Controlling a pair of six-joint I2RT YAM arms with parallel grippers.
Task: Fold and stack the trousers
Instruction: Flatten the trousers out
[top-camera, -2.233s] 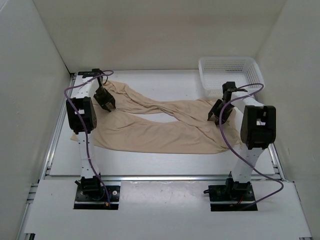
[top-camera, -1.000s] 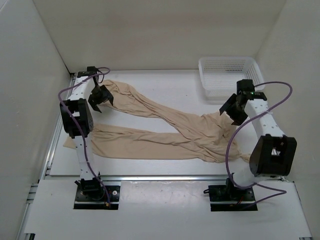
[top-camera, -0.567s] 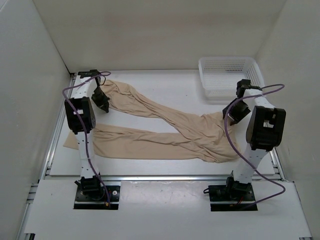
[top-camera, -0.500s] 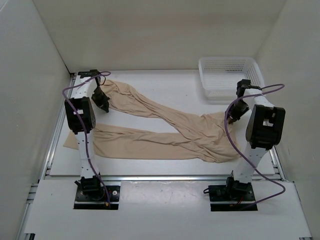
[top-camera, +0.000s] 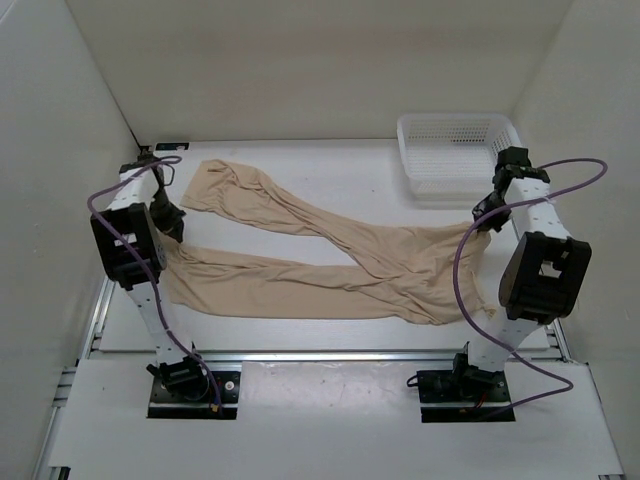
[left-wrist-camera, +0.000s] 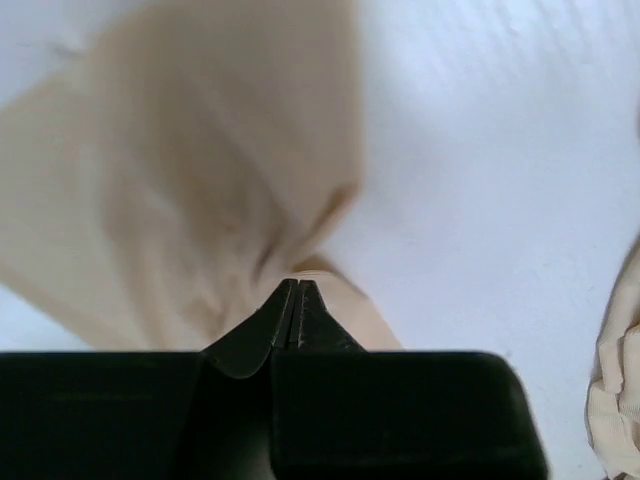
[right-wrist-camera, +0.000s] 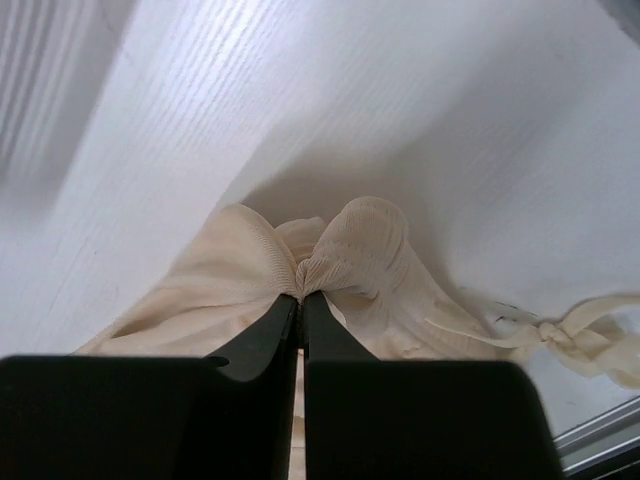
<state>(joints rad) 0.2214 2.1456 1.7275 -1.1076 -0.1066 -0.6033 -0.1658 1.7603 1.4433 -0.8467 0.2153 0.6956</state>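
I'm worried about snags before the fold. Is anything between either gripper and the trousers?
Nothing visible. The left gripper and the right gripper are each shut directly on the trousers, and the white mesh basket stands apart at the far right.

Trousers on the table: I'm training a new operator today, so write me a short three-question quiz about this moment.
1. True or false: the left gripper and the right gripper are both shut on the trousers.
2. Where does the basket stand? A) at the far right corner of the table; B) at the far left corner; C) on top of the trousers.
3. Which end of the trousers does the right gripper pinch?
Key: 1 true. 2 A. 3 the waist end, beside the drawstring.
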